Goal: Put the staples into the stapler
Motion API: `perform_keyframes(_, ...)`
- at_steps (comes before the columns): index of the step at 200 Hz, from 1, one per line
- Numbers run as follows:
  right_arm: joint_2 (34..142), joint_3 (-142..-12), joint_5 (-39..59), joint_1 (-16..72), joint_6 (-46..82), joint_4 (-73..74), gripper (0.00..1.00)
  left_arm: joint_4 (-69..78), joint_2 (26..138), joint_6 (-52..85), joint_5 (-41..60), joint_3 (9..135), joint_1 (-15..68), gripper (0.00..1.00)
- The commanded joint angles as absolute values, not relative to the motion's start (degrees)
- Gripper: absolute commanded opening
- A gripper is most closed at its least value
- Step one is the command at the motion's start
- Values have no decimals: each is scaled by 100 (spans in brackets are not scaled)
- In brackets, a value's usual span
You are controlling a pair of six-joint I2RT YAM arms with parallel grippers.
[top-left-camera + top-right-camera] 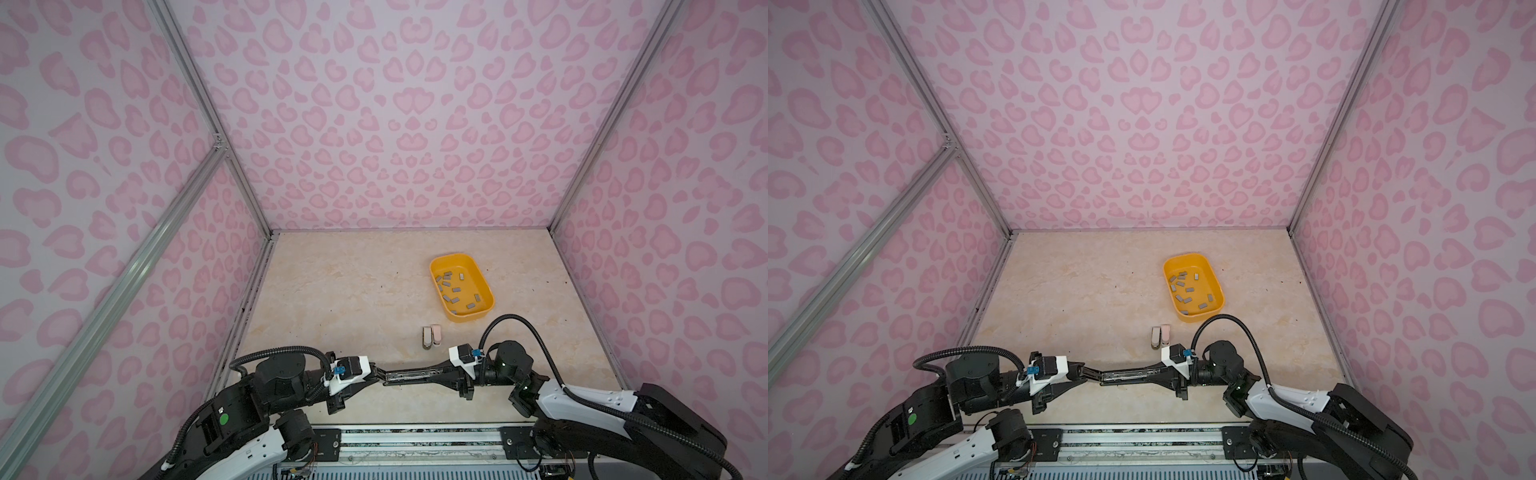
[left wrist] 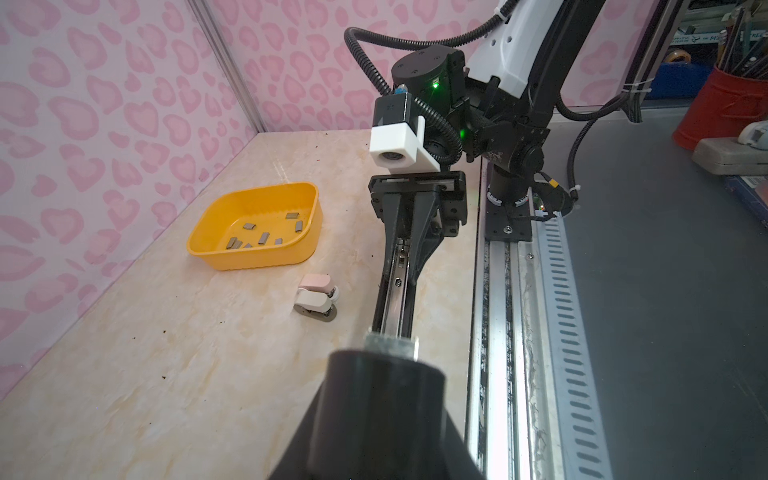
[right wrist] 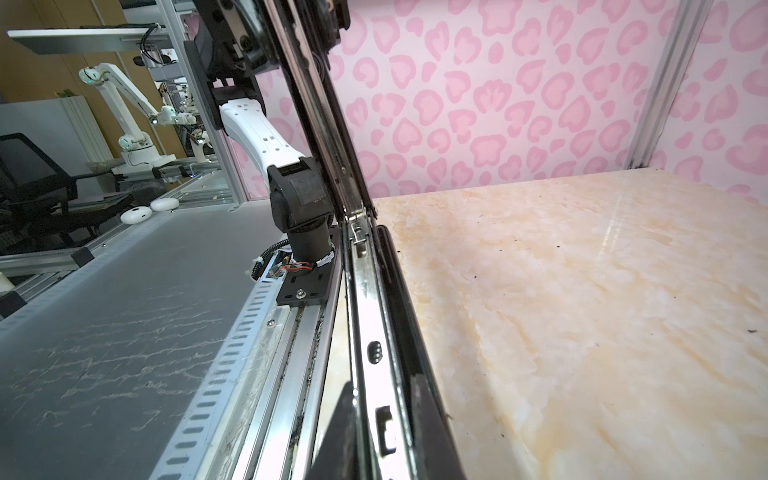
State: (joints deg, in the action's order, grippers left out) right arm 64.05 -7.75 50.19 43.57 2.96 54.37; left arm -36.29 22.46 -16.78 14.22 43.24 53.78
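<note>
The staples [image 1: 456, 288], short flat grey metal strips, lie loose and scattered on the floor of a yellow rectangular plastic tray [image 1: 469, 318] at the right rear of the marbled beige tabletop [image 1: 353, 299]. In the left wrist view the tray's near wall hides some of them, and only a handful [image 2: 250, 226] show. The long black stapler [image 1: 409, 375], with a silver metal channel along it, spans between the two grippers. It lies along the table's near edge, well apart from the tray. Both its ends are covered by the fingers. Whether any strip sits in the channel [image 3: 365, 311] is too hard to make out. In the right wrist view the stapler runs out of the picture at the bottom.

Between the tray and the held stapler, two small staplers stand side by side, one cream [image 1: 427, 336] and one pink [image 1: 436, 334]. Open tabletop stretches from them leftward to the pink-patterned wall [image 1: 232, 291]. A metal rail [image 1: 415, 436] borders the near edge just behind the grippers.

The left gripper [image 1: 381, 373] pinches the stapler's left end, its fingers drawn close onto the metal tip [image 2: 390, 347]. The right gripper [image 1: 434, 371] clamps the right part, with its long black fingers [image 2: 419, 232] narrowed on either side of the channel.
</note>
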Motion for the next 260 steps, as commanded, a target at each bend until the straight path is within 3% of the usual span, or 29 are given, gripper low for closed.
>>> perform_keyframes(1, 6431, -737, 4839, 4263, 904, 5662, 0, -3097, 2183, -1697, 801, 4332, 5361, 4)
perform_keyframes(16, 6442, -755, 4850, 4252, 927, 5669, 0, -3120, 2243, -1704, 580, 4359, 5361, 7)
perform_keyframes(28, 6415, -754, 4818, 4246, 968, 5699, 0, -3111, 2291, -1700, 379, 4352, 5361, 26)
perform_keyframes(37, 6371, -735, 4759, 4250, 984, 5702, 0, -3072, 2307, -1674, 177, 4326, 5360, 48)
perform_keyframes(49, 6269, -707, 4619, 4251, 1011, 5673, 0, -3005, 2312, -1627, -55, 4302, 5361, 61)
perform_keyframes(62, 6133, -706, 4351, 4245, 1002, 5500, 0, -3001, 2326, -1669, -140, 4314, 5361, 67)
perform_keyframes(128, 5275, -921, 1878, 4484, 892, 3893, 0, -2629, 2568, -1482, -1228, 4322, 5361, 74)
perform_keyframes(151, 5154, -1054, 1046, 4921, 750, 3487, 0, -2563, 2841, -641, -1687, 4723, 5361, 81)
perform_keyframes(168, 5182, -1140, 497, 5221, 755, 3397, 0, -2768, 3238, 283, -2078, 5352, 5361, 77)
perform_keyframes(213, 6214, -1541, -1106, 6030, 1014, 3611, 0, -2336, 3594, 2009, -1898, 5632, 5361, 82)
perform_keyframes(260, 7496, -1757, -1722, 6320, 1574, 4116, 0, -969, 4067, 2684, -1484, 4472, 5361, 82)
